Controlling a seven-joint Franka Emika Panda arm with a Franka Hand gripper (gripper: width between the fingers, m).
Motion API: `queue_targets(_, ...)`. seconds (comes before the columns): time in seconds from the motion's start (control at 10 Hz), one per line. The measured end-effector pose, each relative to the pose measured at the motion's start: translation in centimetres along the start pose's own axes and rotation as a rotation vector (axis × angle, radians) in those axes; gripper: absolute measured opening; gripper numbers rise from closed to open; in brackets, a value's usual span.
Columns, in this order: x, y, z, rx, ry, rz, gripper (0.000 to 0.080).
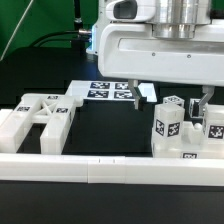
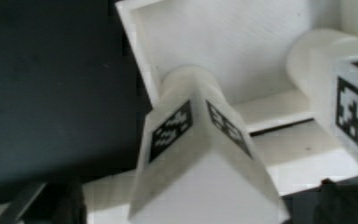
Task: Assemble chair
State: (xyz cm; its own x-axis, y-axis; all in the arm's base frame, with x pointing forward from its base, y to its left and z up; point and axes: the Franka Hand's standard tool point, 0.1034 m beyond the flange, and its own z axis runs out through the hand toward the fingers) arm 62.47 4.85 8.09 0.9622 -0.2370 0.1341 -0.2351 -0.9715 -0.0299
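While the gripper [image 1: 169,97] hangs low over the black table [image 1: 100,125], its two fingers [image 1: 133,93] stand wide apart and hold nothing. Between them, on the exterior view's right, stands a tall white block [image 1: 167,122] of the chair, upright, with black-and-white tags on two of its sides. One finger is on each side of it, and neither one touches it. A second block [image 1: 214,125] with tags stands just beside the first, further to the exterior view's right. Over on the exterior view's left lies the flat slotted panel [image 1: 40,118] — well apart from the blocks. At the back, the marker board [image 1: 112,90] lies flat on the table, and a small white piece [image 1: 147,92] sits just beside it. A long white rail [image 1: 110,165] runs across the front.

In the wrist view, the tall white block [image 2: 194,140] turns a corner toward the camera, with a tag on each of two sides. The second block [image 2: 345,95] is close by — I cannot tell if they touch. A dark fingertip [image 2: 16,200] shows at each side of the tall block, with a gap
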Motion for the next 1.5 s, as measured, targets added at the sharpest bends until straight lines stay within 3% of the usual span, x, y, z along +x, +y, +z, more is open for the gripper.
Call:
queue_targets(0.3, 0.07, 0.3, 0.04, -0.003, -0.001, -0.203, 0.0649)
queue_targets(0.6, 0.29, 0.26, -0.05, -0.032, 0.01, -0.399, 0.0649)
queue_targets(0.8, 0.36, 0.39, -0.06, -0.035, 0.01, -0.463, 0.0649)
queue_targets(1.0, 0.36, 0.4, -0.05, -0.035, 0.011, -0.452, 0.0391)
queue_targets(1.1, 0.36, 0.4, -0.05, -0.035, 0.011, -0.429, 0.0391)
queue_targets(1.2, 0.36, 0.4, -0.05, -0.035, 0.011, -0.43, 0.0285)
queue_targets(1.5, 0.38, 0.39, -0.06, -0.033, 0.014, -0.271, 0.0285)
